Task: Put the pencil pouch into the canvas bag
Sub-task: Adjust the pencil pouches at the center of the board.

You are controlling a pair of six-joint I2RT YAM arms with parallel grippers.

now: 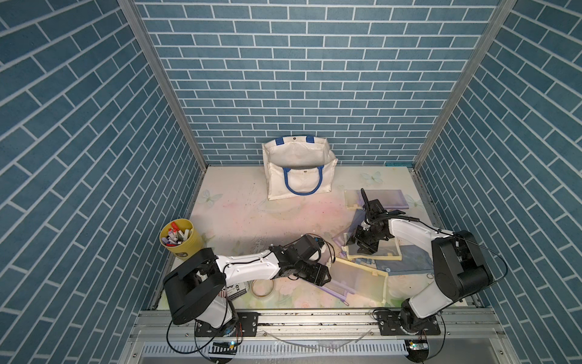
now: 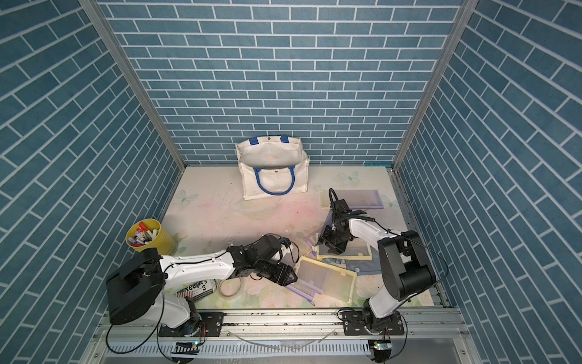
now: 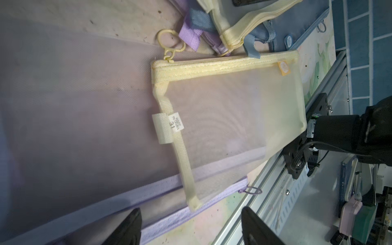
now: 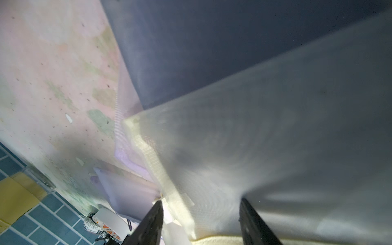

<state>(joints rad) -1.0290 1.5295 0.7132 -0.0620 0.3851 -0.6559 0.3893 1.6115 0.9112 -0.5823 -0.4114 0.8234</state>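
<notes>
The off-white canvas bag (image 1: 299, 179) (image 2: 274, 179) with blue handles stands open at the back wall. Several flat mesh pencil pouches lie at the front right. One yellow-trimmed pouch (image 1: 362, 280) (image 3: 233, 116) rests on a purple-trimmed pouch (image 3: 74, 106). My left gripper (image 1: 329, 277) (image 3: 191, 210) is open at this pile's left end, fingers either side of the yellow pouch's corner and the purple edge. A second yellow-trimmed pouch (image 1: 389, 250) (image 4: 254, 148) lies over a blue pouch (image 1: 406, 263) (image 4: 212, 42). My right gripper (image 1: 360, 249) (image 4: 201, 200) points down with its fingers apart, straddling that second pouch's corner.
A yellow cup of markers (image 1: 181, 234) stands at the front left. A tape roll (image 1: 262, 288) and a printed box (image 1: 236, 288) lie under my left arm. Another pouch (image 1: 378, 198) lies behind my right arm. A metal rail (image 1: 315, 316) borders the table's front.
</notes>
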